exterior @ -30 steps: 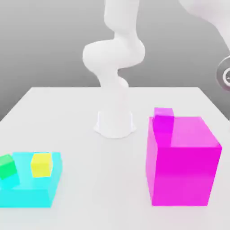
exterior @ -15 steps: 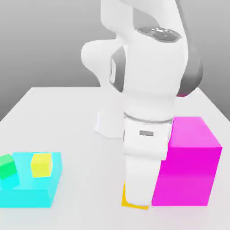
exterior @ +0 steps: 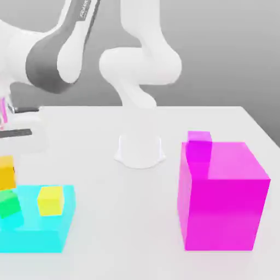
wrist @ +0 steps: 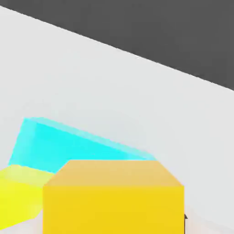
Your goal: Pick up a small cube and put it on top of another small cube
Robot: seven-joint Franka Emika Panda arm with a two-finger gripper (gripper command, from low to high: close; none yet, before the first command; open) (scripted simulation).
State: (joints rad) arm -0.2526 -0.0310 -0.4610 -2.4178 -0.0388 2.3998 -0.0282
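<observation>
Exterior view: orange cube (exterior: 6, 171) hangs at 12 o'clock just above green cube (exterior: 9, 204), presumably clamped by the gripper, whose fingers I cannot make out. Judged rigid, light, smooth-faced; opposite flat sides suit the hold.

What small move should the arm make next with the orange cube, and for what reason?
Probably lower it a little onto the green cube. In the exterior view the orange cube hangs just above the green one on the cyan block, near that view's left edge, with the yellow cube beside them, so a short descent seems to remain.
</observation>
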